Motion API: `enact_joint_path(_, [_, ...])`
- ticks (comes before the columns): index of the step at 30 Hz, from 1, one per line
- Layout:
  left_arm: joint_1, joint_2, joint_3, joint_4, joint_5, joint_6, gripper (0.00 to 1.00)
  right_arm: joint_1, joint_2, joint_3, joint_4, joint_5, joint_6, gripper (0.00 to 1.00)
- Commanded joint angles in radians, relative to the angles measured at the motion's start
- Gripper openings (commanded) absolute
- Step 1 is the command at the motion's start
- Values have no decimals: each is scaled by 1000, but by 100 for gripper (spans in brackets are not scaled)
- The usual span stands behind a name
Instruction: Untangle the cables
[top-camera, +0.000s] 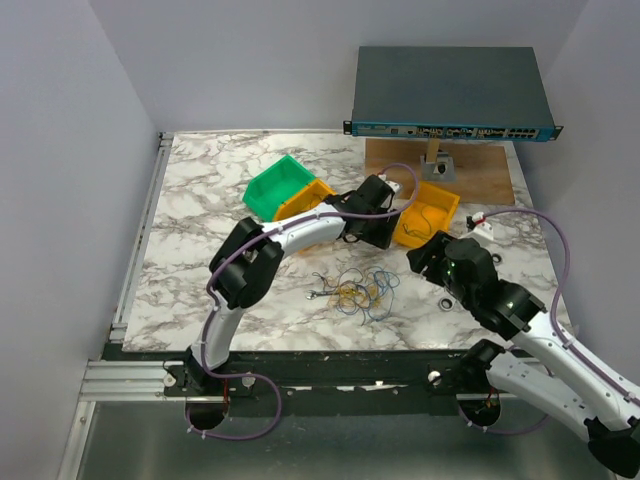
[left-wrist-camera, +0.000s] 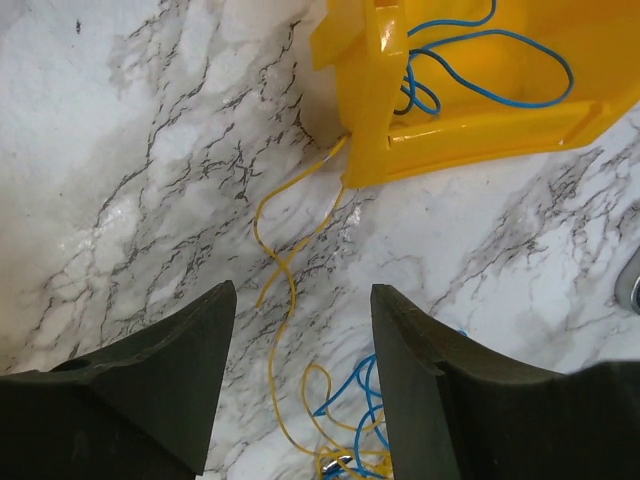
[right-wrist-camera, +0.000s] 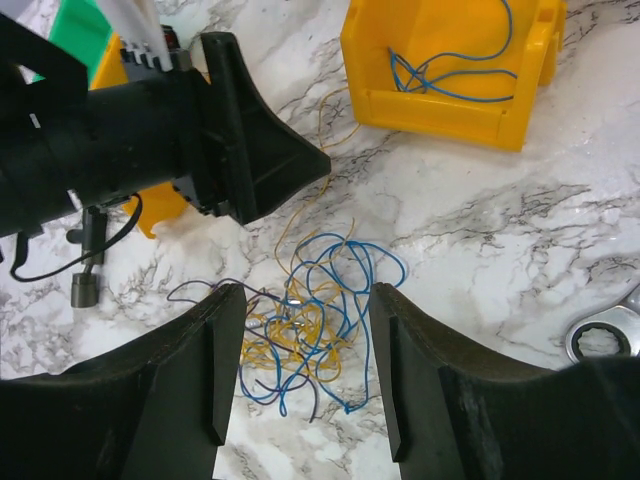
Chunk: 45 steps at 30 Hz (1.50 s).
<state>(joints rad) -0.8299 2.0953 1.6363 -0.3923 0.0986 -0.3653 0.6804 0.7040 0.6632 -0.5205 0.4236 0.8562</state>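
Note:
The cables (right-wrist-camera: 310, 320) lie as one loose tangle of blue, yellow-orange and dark wires on the marble table, at mid-table (top-camera: 355, 290) in the top view. A single yellow wire (left-wrist-camera: 270, 250) runs from the tangle up to the yellow bin (left-wrist-camera: 450, 110), which holds a separate blue wire (left-wrist-camera: 500, 70). My left gripper (left-wrist-camera: 303, 300) hovers open over that yellow wire, between tangle and bin (top-camera: 383, 232). My right gripper (right-wrist-camera: 308, 295) stands open well above the table, to the right of the tangle, with nothing gripped (top-camera: 418, 262).
A green bin (top-camera: 280, 187) and an orange bin (top-camera: 303, 200) sit behind the left arm. A silver wrench (right-wrist-camera: 600, 335) lies right of the tangle. A network switch (top-camera: 450, 95) stands on a wooden board (top-camera: 480, 175) at the back right. The left gripper's finger (right-wrist-camera: 250, 150) reaches close above the tangle.

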Motion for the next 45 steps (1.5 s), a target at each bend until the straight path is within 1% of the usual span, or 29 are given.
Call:
enact_joint_path(1, [-14, 74, 84, -105, -21, 34, 57, -2, -19, 26, -47, 44, -14, 60])
enact_joint_path(5, [-18, 91, 105, -120, -26, 34, 53, -3, -36, 13, -47, 38, -6, 60])
enact_joint_path(7, [-19, 106, 138, -158, -33, 30, 49, -3, -48, 4, -47, 35, -1, 60])
enact_joint_path(9, [-18, 137, 188, -211, -27, 30, 37, -3, -59, -1, -48, 32, -1, 59])
enact_joint_path(10, [-19, 152, 217, -238, -30, 34, 24, -2, -64, -4, -47, 32, 0, 59])
enact_joint_path(11, [-21, 157, 225, -247, -35, 38, 16, -2, -69, -6, -48, 33, -3, 59])
enact_joint_path(12, [-20, 156, 224, -243, -30, 40, 5, -3, -73, -8, -49, 34, -5, 59])
enact_joint_path(13, [-20, 150, 217, -235, -28, 41, 0, -2, -78, -9, -50, 35, -5, 59])
enact_joint_path(19, [-20, 66, 123, -150, -52, 52, 0, -3, -78, -13, -52, 20, -11, 59])
enact_joint_path(22, [-20, -7, 55, -116, -60, 48, 0, -3, -69, -28, -34, -5, -26, 59])
enact_joint_path(29, [-18, -316, -194, -8, -63, 51, 0, -2, 77, -60, 49, -174, -89, 59])
enact_joint_path(32, [-11, -446, -255, -17, -68, 63, 0, -2, 111, -83, 146, -281, -143, 60])
enact_joint_path(35, [13, -572, -293, -43, -34, 58, 0, -2, 137, -126, 301, -371, -219, 63])
enact_joint_path(37, [30, -655, -313, -59, -7, 49, 0, -2, 184, -140, 395, -408, -254, 68])
enact_joint_path(41, [42, -781, -311, -103, 19, 52, 0, -2, 293, -129, 582, -576, -336, 77])
enact_joint_path(42, [44, -808, -305, -115, 24, 55, 0, -1, 311, -132, 634, -596, -347, 79])
enact_joint_path(45, [48, -873, -293, -145, 36, 55, 0, 1, 355, -133, 748, -598, -367, 80])
